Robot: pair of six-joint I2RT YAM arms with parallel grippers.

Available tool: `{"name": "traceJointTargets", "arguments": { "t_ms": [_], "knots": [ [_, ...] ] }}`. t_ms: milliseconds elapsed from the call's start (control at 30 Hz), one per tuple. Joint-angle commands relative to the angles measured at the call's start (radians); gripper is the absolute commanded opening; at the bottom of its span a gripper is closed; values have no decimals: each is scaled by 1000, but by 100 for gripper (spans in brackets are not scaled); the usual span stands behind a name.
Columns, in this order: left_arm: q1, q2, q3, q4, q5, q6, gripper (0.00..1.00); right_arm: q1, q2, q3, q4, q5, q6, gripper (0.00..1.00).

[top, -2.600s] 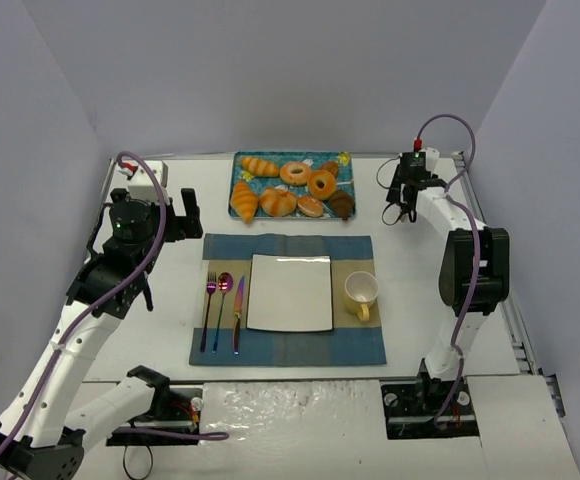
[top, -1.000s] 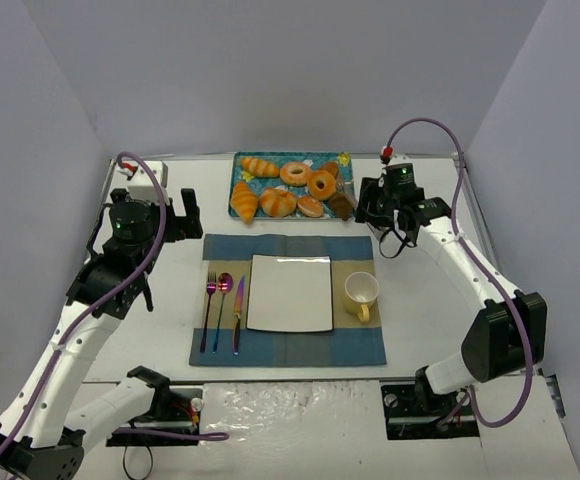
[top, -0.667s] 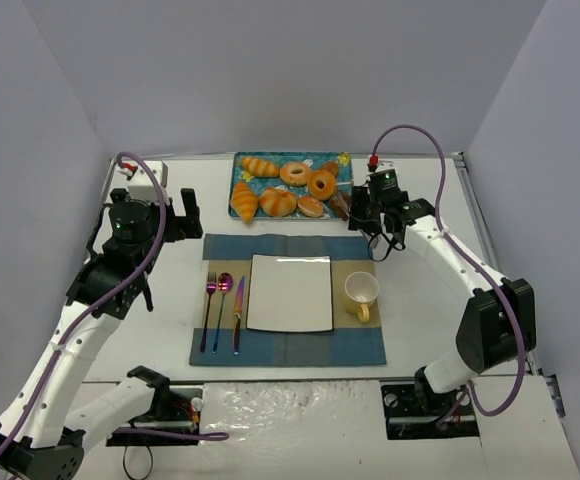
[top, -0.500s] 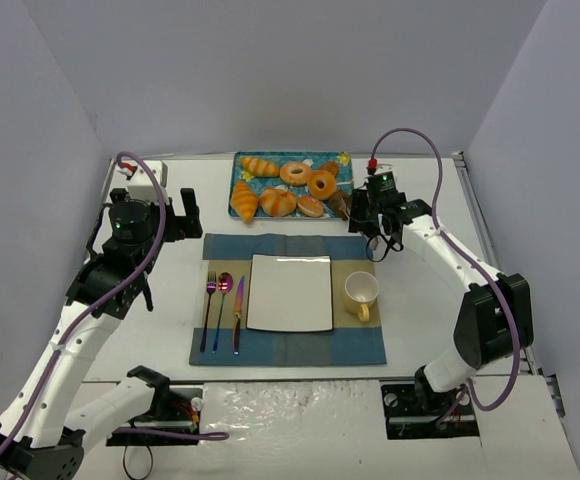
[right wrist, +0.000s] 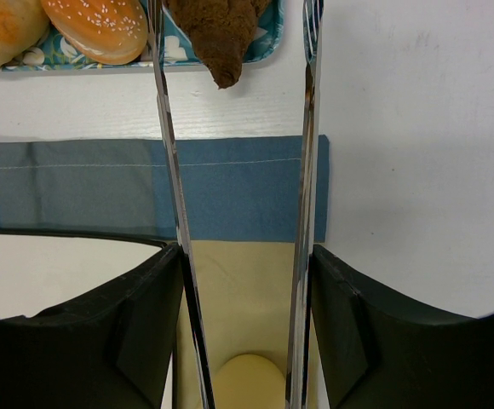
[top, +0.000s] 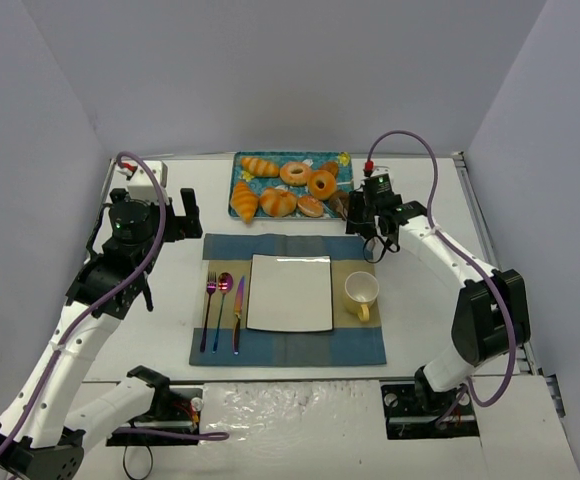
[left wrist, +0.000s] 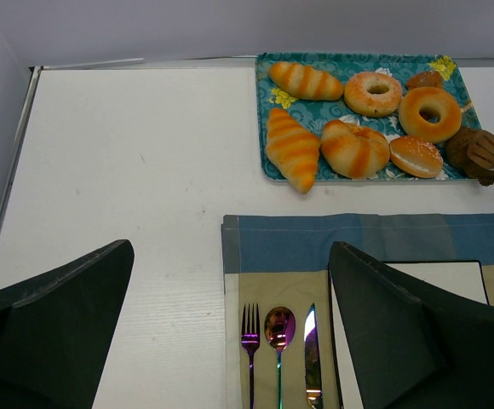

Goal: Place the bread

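**Desk lead:** What does the overhead view give you?

**Me:** I have the right pincer [top: 353,206] down at the near right corner of the tray [top: 237,160], right at the bread [top: 339,204]. The tray sits on the desk [top: 420,290], just beyond the placemat [top: 288,350].

**Desk lead:** And the left wrist camera?

**Me:** My left pincer [left wrist: 230,251] is spread wide with nothing in it, up over the placemat's far left corner. From here the bread [left wrist: 465,150] lies in the tray's near right corner, beside a sesame bun [left wrist: 416,157]. The right arm's thin fingertips [left wrist: 488,155] lie across its right end.

**Desk lead:** Right wrist?

**Me:** The two long metal fingers [right wrist: 169,170] are parted and straddle the bread [right wrist: 217,30], with a gap on either side, so I'm not gripping. Its tapered end hangs over the tray's near rim onto the desk.
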Motion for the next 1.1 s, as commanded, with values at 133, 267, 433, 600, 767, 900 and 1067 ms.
{"name": "traceJointTargets", "arguments": {
  "t_ms": [133,267,433,600,767,900,1067],
  "knots": [
    [4,-10,20,65,-12,23,97,18,26,5,61,22,5,54],
    [4,-9,19,66,-12,23,97,20,38,6,65,30,7,54],
    [4,-10,19,64,-14,23,97,19,55,6,77,32,7,54],
    [4,-10,19,65,-14,23,97,21,78,5,92,24,9,54],
    [4,-8,19,65,-14,24,97,21,87,2,101,24,10,54],
    [4,-8,19,65,-14,24,97,23,94,0,106,22,10,53],
    [4,-6,19,65,-14,23,97,25,99,-1,113,18,10,52]
  ]
}}
